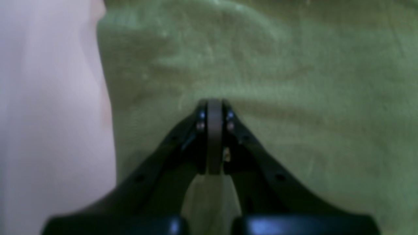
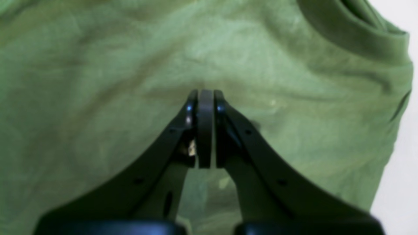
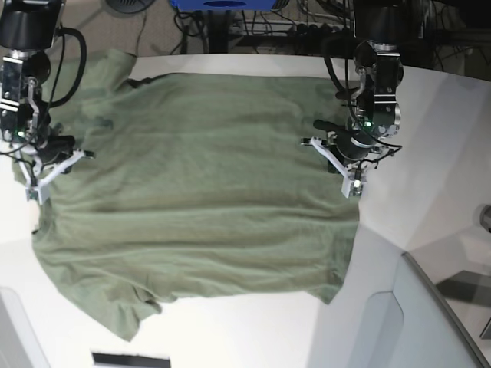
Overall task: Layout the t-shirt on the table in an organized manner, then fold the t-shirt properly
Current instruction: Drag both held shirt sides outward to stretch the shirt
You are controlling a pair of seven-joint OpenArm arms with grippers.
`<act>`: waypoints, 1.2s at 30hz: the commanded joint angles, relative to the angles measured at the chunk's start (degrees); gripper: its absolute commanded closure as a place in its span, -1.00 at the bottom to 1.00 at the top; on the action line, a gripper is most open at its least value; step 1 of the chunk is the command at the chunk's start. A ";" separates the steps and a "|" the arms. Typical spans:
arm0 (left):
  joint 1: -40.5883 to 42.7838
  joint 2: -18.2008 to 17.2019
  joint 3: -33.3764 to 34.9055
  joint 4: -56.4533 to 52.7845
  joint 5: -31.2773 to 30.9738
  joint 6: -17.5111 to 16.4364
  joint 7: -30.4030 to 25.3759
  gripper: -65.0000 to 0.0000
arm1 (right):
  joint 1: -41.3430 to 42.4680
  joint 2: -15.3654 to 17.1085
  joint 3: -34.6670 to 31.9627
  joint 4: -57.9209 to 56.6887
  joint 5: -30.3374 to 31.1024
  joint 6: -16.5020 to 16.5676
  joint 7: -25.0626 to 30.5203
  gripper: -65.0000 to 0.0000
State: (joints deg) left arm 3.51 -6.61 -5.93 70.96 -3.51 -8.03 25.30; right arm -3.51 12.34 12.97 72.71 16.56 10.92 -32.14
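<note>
T-shirt (image 3: 192, 192) lies spread on the bench (image 3: 430, 115); my left fingers (image 1: 214, 137) at its 3 o'clock edge and right fingers (image 2: 205, 130) at 9 o'clock are pressed together, empty.

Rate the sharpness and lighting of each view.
Left wrist: soft, blurred; olive-green cotton t-shirt weave smeared, left gripper dark with bluish glints. Right wrist: blurred too, right gripper silhouetted. Base: sharpest, evenly lit, white smooth table bright, faint shadows.

I see the t-shirt (image 3: 192, 192) spread on the table (image 3: 430, 153), my right gripper (image 3: 34, 180) over one side edge, left gripper (image 3: 349, 172) over the opposite edge.
</note>
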 commanded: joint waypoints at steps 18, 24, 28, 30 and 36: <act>-1.09 -2.14 -0.26 3.11 -0.23 0.43 0.33 1.00 | 1.62 -0.60 0.70 -0.05 0.28 0.12 0.89 0.95; 3.13 -1.52 -7.03 19.28 -3.22 0.16 9.73 1.00 | -7.26 -0.78 0.96 18.59 0.63 0.03 1.33 0.89; 6.47 -2.66 -15.47 25.00 -10.78 0.16 12.11 1.00 | -12.54 -4.03 6.50 26.50 0.72 0.20 0.98 0.39; 8.14 -4.33 -18.20 25.17 -13.68 0.16 12.11 1.00 | -14.12 -7.02 11.78 27.82 0.72 0.38 0.98 -0.05; 14.56 -10.14 -21.36 20.51 -20.80 -2.30 11.58 1.00 | -15.96 -12.29 26.90 25.01 0.72 8.20 0.98 -0.75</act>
State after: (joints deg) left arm 18.04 -15.92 -26.85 90.59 -23.73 -10.15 37.87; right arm -19.64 -0.21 39.83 96.97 16.64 19.66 -32.05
